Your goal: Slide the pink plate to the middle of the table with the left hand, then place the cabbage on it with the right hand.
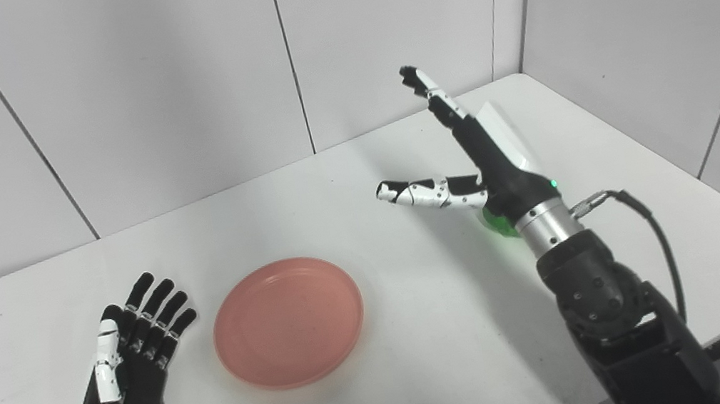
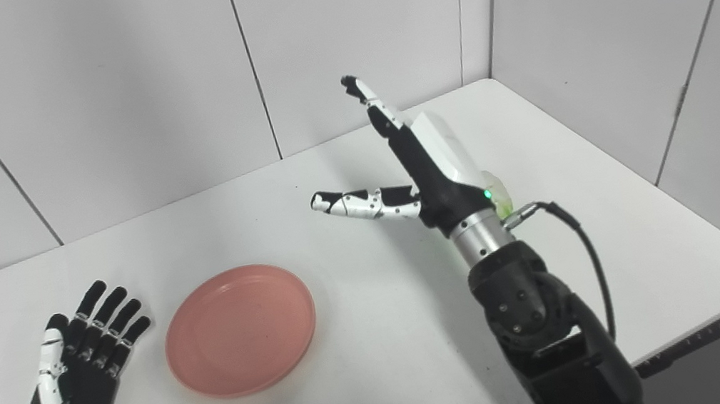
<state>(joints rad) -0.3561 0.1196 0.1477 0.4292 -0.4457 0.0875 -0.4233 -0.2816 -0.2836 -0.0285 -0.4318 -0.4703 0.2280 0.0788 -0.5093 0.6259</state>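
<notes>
You get bright, even overhead light and sharp focus throughout. The white bench (image 1: 425, 336) shows mild glare, and only soft, faint shadows lie beneath the pink plate (image 1: 289, 322) and right arm.

Pink plate (image 1: 288, 322), green cabbage (image 1: 498, 223), white table (image 1: 690, 236)

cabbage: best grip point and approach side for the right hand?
Hard to say: the cabbage shows only as a green sliver behind the right hand's wrist, its shape hidden. Probably come from above and wrap its rounded sides, thumb opposite the fingers. That hand is open above it; the pink plate lies to its left.
</notes>
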